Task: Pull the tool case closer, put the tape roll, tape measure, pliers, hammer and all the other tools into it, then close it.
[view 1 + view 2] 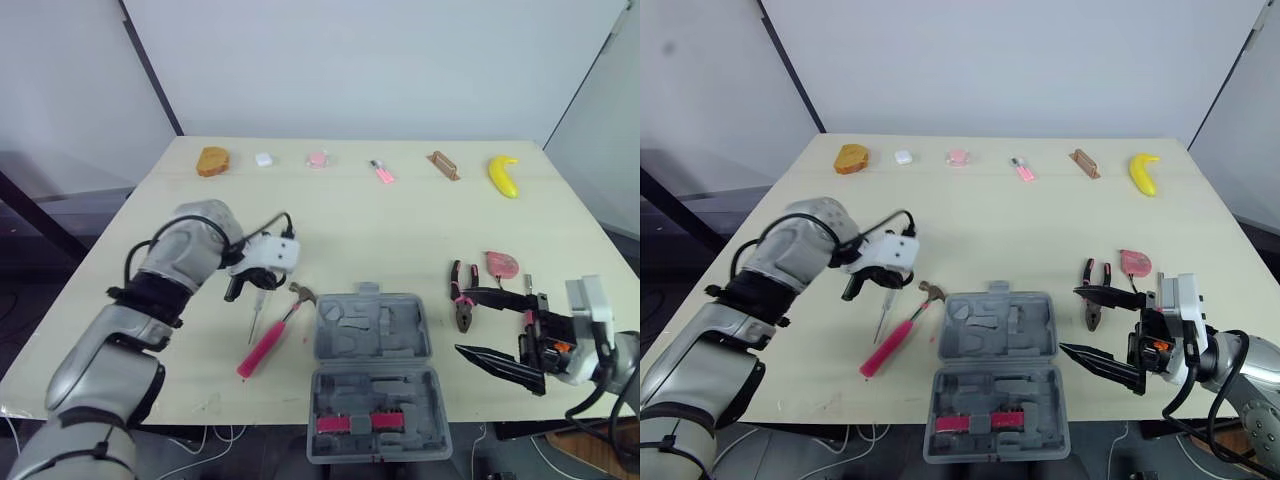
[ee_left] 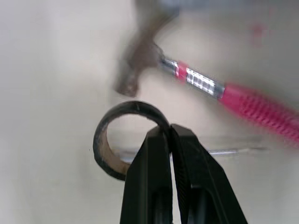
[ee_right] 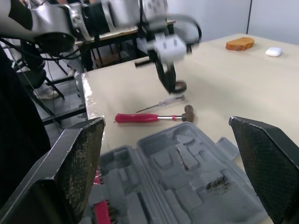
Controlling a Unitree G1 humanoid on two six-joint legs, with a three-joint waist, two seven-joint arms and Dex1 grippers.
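Observation:
The grey tool case (image 1: pixel 372 370) lies open at the table's front edge, with a pink-handled tool in its near half. My left gripper (image 1: pixel 250 285) hovers left of it, shut on the rim of a black tape roll (image 2: pixel 106 140). Just below the roll lie the pink-handled hammer (image 1: pixel 268 342) and a thin screwdriver (image 1: pixel 257 318). Right of the case are the pliers (image 1: pixel 461 295) and a pink tape measure (image 1: pixel 501 263). My right gripper (image 1: pixel 498 330) stands open beside the case's right side, its fingers pointing at the case and holding nothing.
Along the far edge sit a bread piece (image 1: pixel 213 160), a small white object (image 1: pixel 264 159), two small pink items (image 1: pixel 318 159), a brown block (image 1: pixel 443 165) and a banana (image 1: pixel 503 175). The middle of the table is bare.

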